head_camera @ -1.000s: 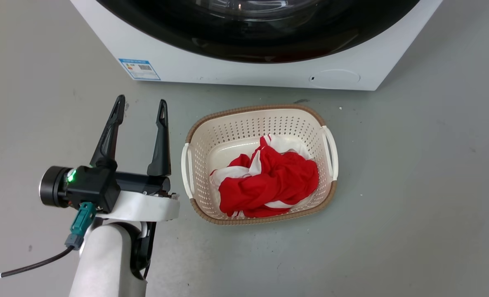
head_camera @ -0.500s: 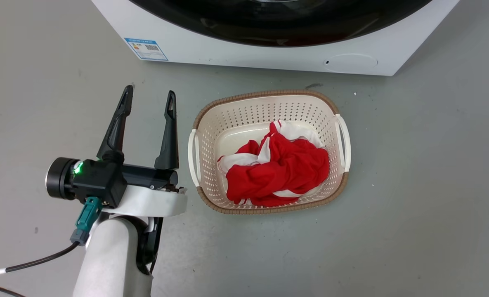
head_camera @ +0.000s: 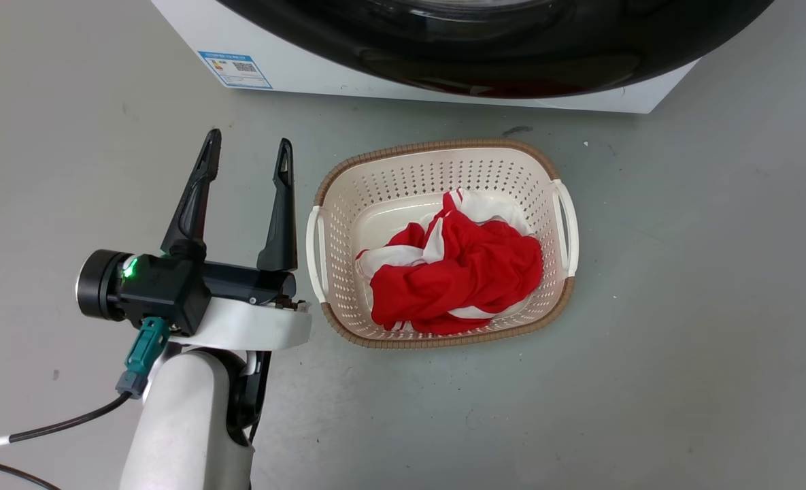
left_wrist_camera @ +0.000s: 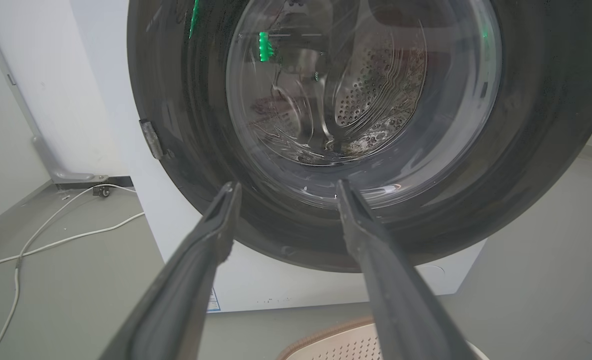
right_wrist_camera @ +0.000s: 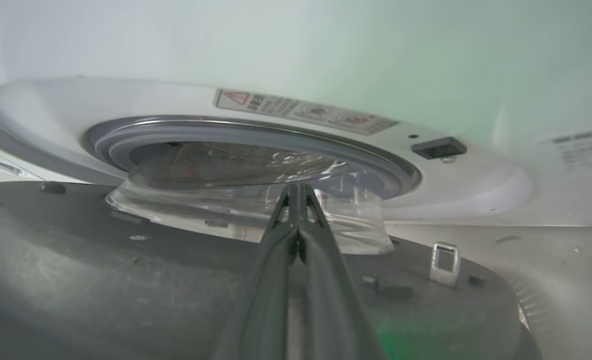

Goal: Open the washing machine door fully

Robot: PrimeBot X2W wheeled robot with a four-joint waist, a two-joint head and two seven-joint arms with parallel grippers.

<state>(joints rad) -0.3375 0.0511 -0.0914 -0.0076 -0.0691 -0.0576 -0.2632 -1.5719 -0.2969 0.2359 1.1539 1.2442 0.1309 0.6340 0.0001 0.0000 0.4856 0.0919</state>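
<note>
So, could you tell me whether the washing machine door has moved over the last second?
Yes. The door has swung outward: its black rim now overhangs the machine's white front and juts past its right-hand corner.

the left gripper [head_camera: 248, 138] has two long, tapering black fingers [head_camera: 188, 211] with slotted tips. behind them sit a black block [head_camera: 164, 292] with a green light [head_camera: 129, 267], a round silver-rimmed cap [head_camera: 93, 294], a white collar [head_camera: 253, 330] and a pale forearm [head_camera: 185, 429]; a teal plug [head_camera: 143, 350] trails black cable [head_camera: 56, 427].
</note>
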